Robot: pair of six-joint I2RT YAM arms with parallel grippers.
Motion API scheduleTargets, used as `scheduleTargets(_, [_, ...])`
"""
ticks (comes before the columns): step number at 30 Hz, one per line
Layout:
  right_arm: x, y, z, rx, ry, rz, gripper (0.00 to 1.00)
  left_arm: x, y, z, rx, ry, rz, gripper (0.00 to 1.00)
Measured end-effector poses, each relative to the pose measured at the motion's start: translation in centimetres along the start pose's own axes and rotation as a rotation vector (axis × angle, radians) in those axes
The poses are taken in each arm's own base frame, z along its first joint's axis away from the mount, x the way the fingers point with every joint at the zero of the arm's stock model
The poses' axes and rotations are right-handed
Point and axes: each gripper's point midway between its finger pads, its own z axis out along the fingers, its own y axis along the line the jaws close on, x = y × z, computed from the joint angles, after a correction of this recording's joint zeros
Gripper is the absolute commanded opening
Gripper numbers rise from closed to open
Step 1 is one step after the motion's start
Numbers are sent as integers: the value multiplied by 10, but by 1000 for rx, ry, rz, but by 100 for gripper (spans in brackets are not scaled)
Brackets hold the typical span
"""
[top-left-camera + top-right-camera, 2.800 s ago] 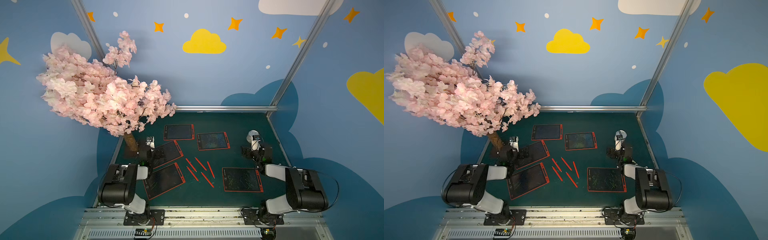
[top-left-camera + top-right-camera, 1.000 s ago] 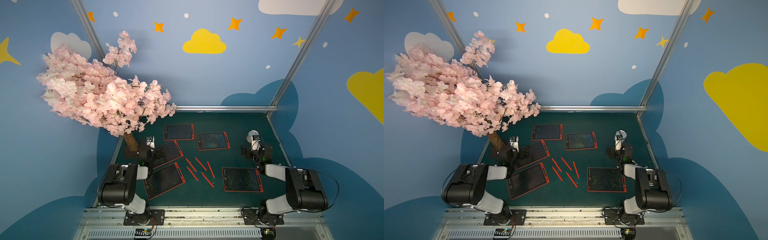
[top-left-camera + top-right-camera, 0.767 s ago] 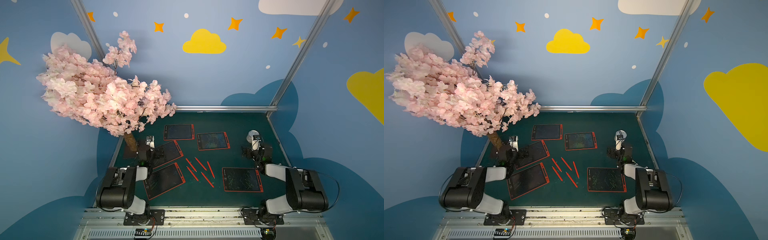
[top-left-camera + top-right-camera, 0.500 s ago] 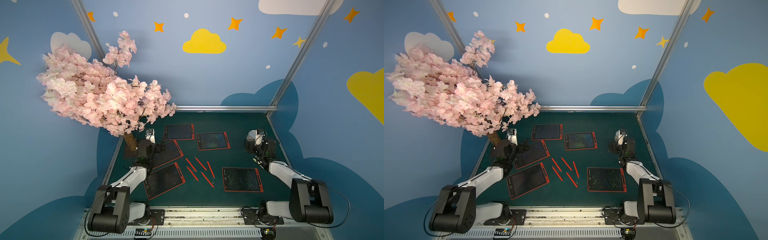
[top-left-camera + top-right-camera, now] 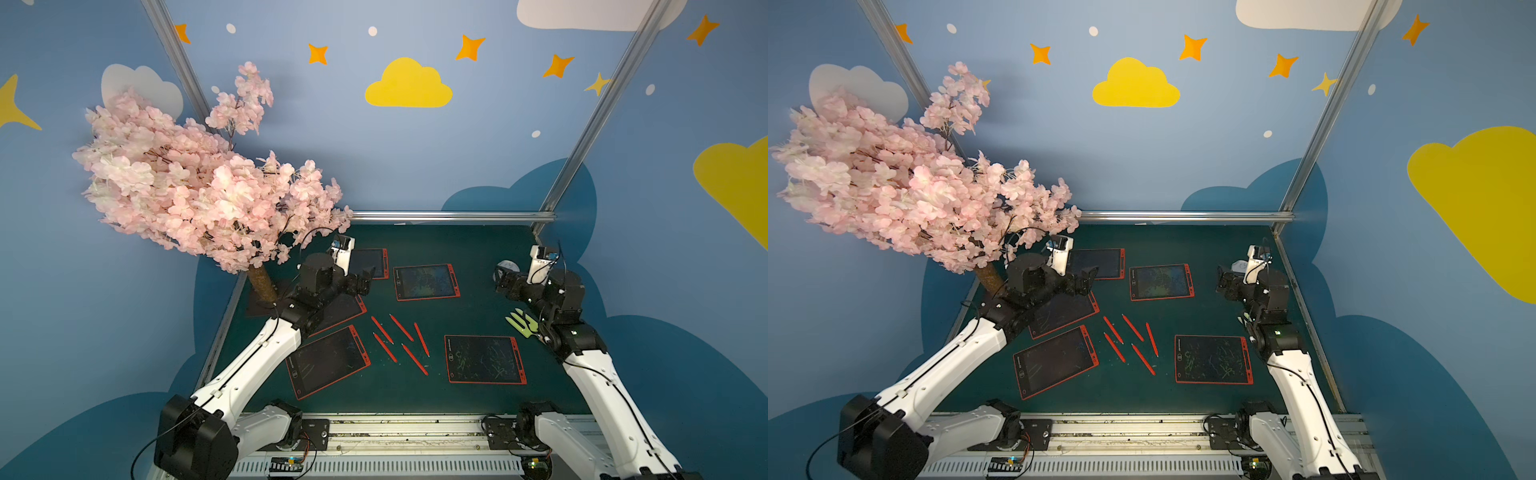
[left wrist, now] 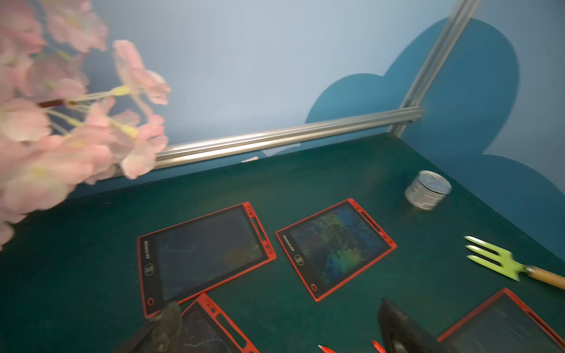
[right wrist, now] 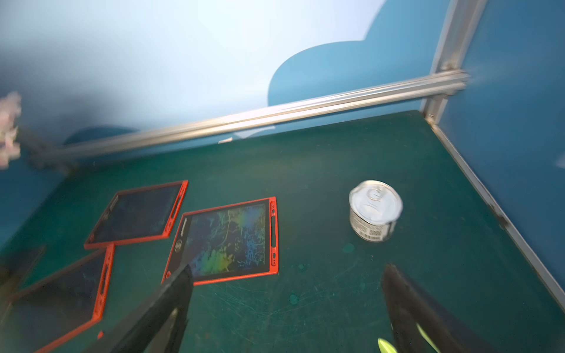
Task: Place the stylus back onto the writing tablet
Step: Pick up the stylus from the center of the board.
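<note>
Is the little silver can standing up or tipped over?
Standing up. The can sits on its base on the green mat, and its round lid with the pull tab faces up.

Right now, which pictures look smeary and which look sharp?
Right wrist view: smeared towards the left edge, with the tin can clearer. Left wrist view: the close-up pink blossoms are blurry, the tablets clearer. Both top views: sharp, with the styluses crisp.
</note>
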Motion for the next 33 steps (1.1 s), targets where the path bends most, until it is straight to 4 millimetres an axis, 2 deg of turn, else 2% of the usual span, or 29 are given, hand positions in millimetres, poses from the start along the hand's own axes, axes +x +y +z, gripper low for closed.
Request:
scheduleTargets(4, [2,4,-22,-27,19,31,94,-5,-32,-1,156,75,9,99])
scheduleTargets(8, [10,24,-31,-123,95,38,95,7,-59,-4,304,166,31,99])
scheduleTargets(11, [32,38,-33,-178,193,38,90,18,-75,-6,409,226,40,99])
scheduleTargets(14, [62,55,-34,-222,316,20,77,23,-87,-4,493,268,57,99])
scheduleTargets(18, [102,80,-39,-284,476,-23,60,19,-97,5,555,294,80,99])
scheduleTargets(22, [137,101,-42,-333,610,-74,48,15,-102,8,590,290,96,99])
scheduleTargets(29, [182,120,-32,-341,772,-107,39,16,-105,-1,602,273,117,99])
scheduleTargets(33, [205,127,-23,-334,857,-94,37,14,-106,-17,597,223,134,100])
